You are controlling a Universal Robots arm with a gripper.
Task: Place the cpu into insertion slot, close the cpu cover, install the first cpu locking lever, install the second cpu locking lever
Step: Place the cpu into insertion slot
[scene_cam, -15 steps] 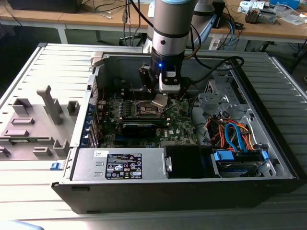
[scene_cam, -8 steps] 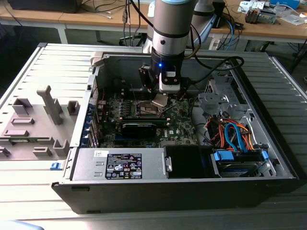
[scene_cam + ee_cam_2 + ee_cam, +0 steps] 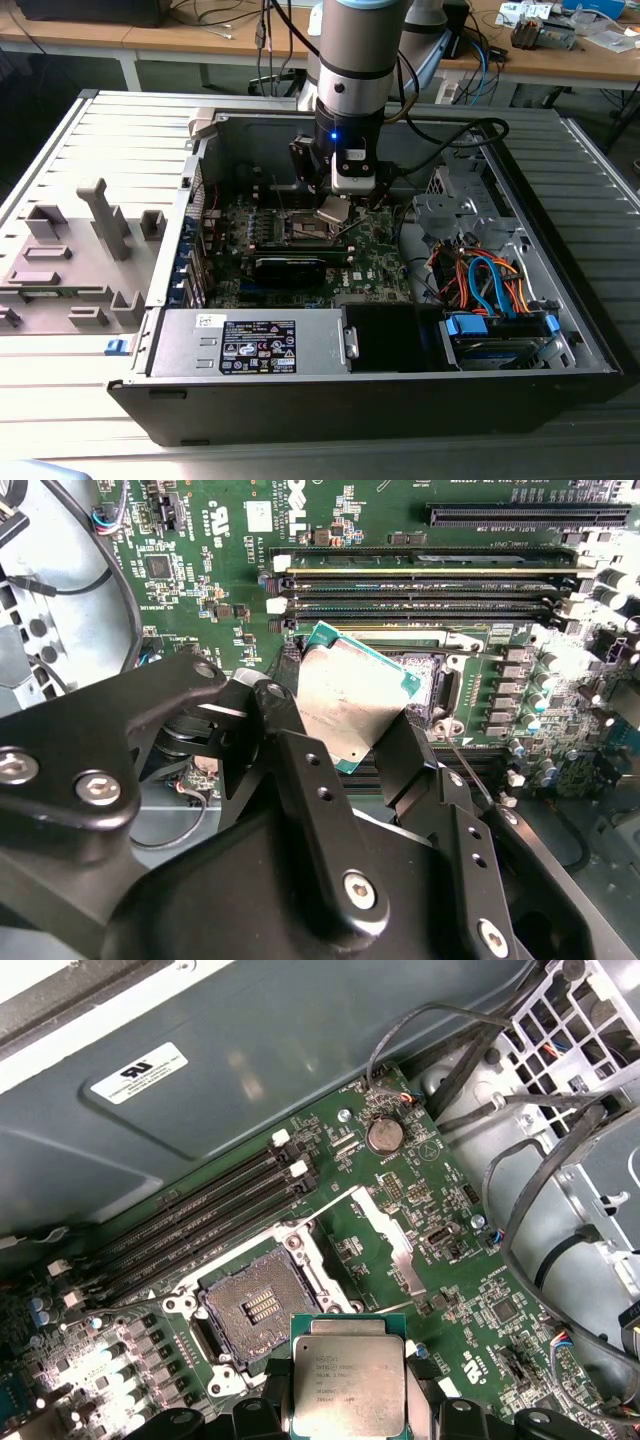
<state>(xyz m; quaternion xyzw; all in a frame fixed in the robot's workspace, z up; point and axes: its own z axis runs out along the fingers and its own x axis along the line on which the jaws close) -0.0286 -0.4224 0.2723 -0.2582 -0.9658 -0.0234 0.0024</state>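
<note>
My gripper [image 3: 336, 203] hangs inside the open computer case, above the motherboard [image 3: 375, 255]. It is shut on the cpu [image 3: 333, 211], a flat square chip with a silver-grey top, held by its edges between two black fingers [image 3: 290, 755]. Both wrist views show the cpu [image 3: 345, 705] [image 3: 348, 1380] in the air, slightly tilted. The insertion slot [image 3: 255, 1305] lies uncovered just beyond the chip, its contact field showing; in the second wrist view the slot [image 3: 428, 685] is partly hidden behind the chip. The silvery cpu cover [image 3: 385, 1240] stands off the socket at its side.
Long black memory slots [image 3: 200, 1220] run beside the socket. A black card [image 3: 290, 265] lies in front of it. The power supply [image 3: 250, 345] and a drive bay with blue and orange cables [image 3: 490, 285] line the case front. A grey fixture [image 3: 90, 250] sits outside at the exterior view's left.
</note>
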